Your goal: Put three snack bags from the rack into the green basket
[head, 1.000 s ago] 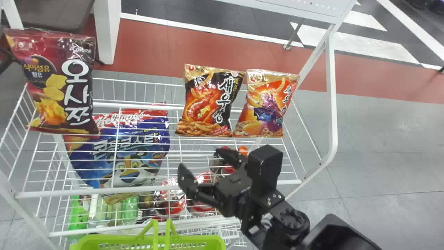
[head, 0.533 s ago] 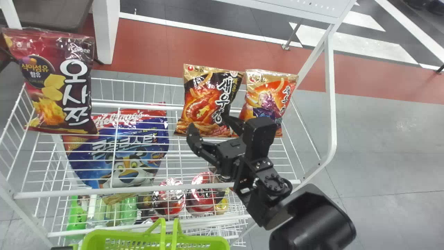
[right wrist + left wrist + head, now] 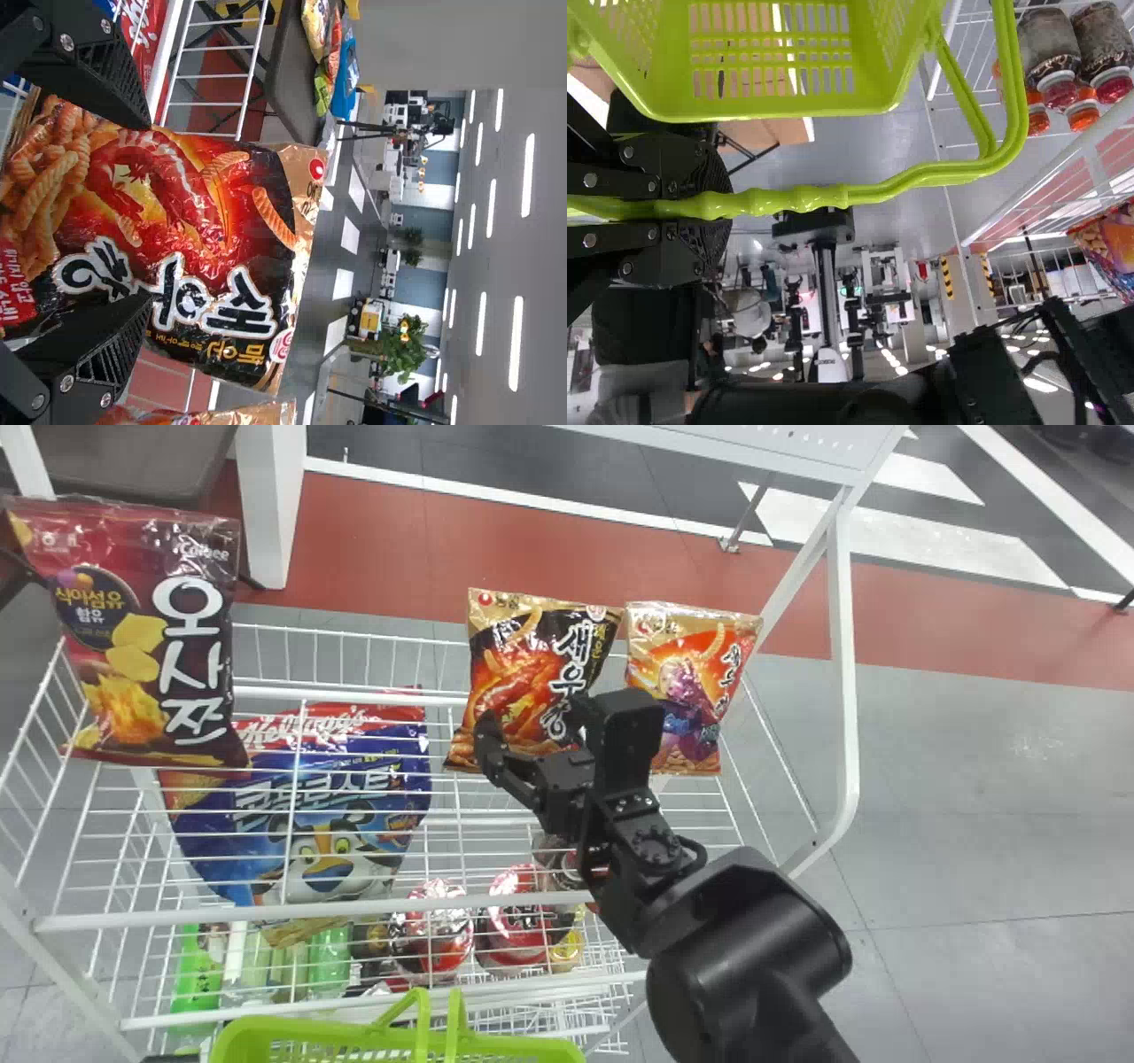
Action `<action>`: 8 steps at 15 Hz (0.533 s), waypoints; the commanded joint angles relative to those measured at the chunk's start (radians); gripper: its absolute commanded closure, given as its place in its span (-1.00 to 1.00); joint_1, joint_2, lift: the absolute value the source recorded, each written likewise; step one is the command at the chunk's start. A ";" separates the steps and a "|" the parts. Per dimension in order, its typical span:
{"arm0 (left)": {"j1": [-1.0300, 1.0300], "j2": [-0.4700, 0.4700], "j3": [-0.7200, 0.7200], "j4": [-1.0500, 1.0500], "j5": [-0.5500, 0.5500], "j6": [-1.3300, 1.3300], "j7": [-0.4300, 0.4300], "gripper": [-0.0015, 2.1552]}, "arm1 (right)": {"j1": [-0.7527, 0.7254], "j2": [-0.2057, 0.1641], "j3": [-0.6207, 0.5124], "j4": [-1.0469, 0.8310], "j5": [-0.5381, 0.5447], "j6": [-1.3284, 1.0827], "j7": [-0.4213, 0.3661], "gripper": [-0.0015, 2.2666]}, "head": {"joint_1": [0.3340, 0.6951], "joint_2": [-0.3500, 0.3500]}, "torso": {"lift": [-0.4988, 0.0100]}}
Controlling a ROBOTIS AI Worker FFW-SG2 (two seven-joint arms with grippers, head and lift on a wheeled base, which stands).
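Observation:
My right gripper (image 3: 532, 731) is open in front of the lower half of the black and orange snack bag (image 3: 542, 655). In the right wrist view the open right gripper (image 3: 146, 212) has one finger at either side of that snack bag (image 3: 204, 212). An orange and purple snack bag (image 3: 691, 664) stands to its right, and a dark red snack bag (image 3: 151, 629) stands at the rack's left. The green basket (image 3: 292, 1032) is at the head view's bottom edge. In the left wrist view my left gripper (image 3: 713, 208) is shut on the handle of the green basket (image 3: 788, 111).
A blue cereal bag (image 3: 310, 806) leans inside the white wire rack (image 3: 399, 908). Red-lidded cups (image 3: 518, 921) and green bottles (image 3: 197, 974) stand on the level below. A white frame post (image 3: 846, 673) rises at the right.
The right gripper has moved forward and then left, from before the rack to the front of the black and orange bag. The basket has shifted slightly right.

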State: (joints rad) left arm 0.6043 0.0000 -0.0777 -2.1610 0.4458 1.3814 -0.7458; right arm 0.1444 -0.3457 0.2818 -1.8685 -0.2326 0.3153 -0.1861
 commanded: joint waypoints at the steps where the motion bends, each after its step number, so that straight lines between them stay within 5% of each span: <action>1: 0.000 -0.003 -0.002 0.001 -0.003 0.002 0.003 0.73 | -0.046 0.014 0.005 0.049 -0.011 0.025 0.000 -0.79 | 1.00 -1.00 | 0.96; 4: -0.001 -0.003 -0.001 0.003 -0.007 0.002 0.005 0.73 | -0.077 0.016 -0.006 0.071 -0.066 0.092 0.027 -0.39 | 1.00 -1.00 | 0.96; 6: -0.001 -0.003 -0.001 0.001 -0.007 0.002 0.006 0.73 | -0.069 0.014 -0.023 0.040 -0.100 0.135 0.066 0.21 | 1.00 -1.00 | 0.96; 8: 0.000 -0.003 -0.001 0.003 -0.007 0.002 0.005 0.73 | -0.049 0.014 -0.024 0.008 -0.100 0.129 0.071 0.49 | 1.00 -1.00 | 0.96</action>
State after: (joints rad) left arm 0.6037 0.0000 -0.0783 -2.1587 0.4387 1.3830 -0.7405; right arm 0.0816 -0.3310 0.2593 -1.8373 -0.3303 0.4460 -0.1145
